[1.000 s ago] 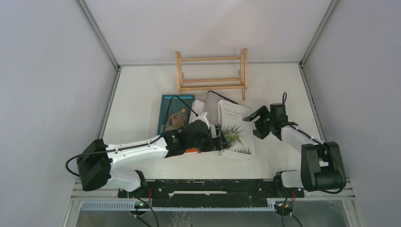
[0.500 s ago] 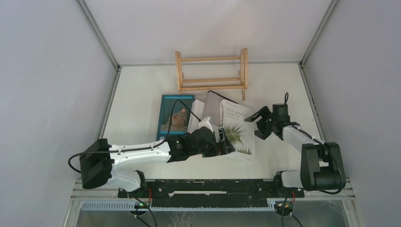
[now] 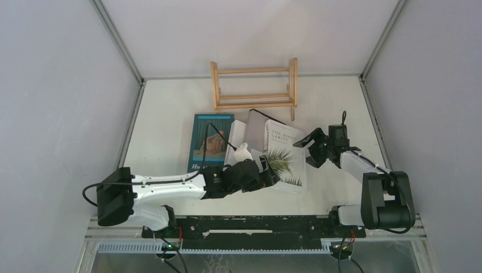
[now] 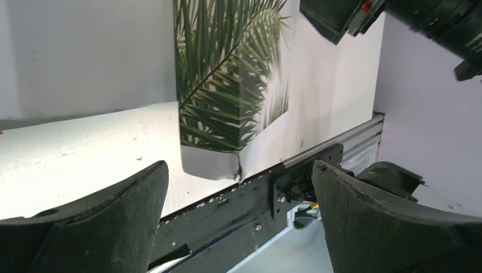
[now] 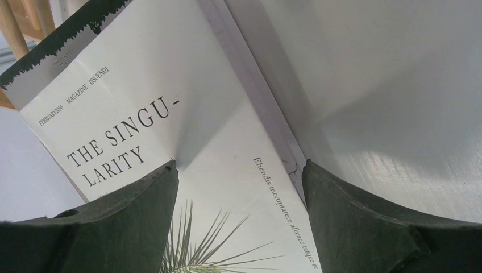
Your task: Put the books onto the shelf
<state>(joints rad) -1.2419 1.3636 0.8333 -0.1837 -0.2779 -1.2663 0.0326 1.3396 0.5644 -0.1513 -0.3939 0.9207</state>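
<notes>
Palm book (image 3: 287,145) flat, long axis twd shelf (image 3: 254,85); right gripper (image 3: 307,151) at its rt edge, left gripper (image 3: 271,173) at near end; both open, empty.

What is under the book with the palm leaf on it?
A grey book peeks out at its far left corner, seemingly tucked beneath. The palm leaf book covers the rest, so how far it reaches, or whether anything else hides there, cannot be seen.

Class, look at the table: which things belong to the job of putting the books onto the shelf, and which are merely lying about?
Belong to the job: wooden shelf; teal book; palm-leaf book; grey book; white book.

Merely there: black base rail; grey side walls.
</notes>
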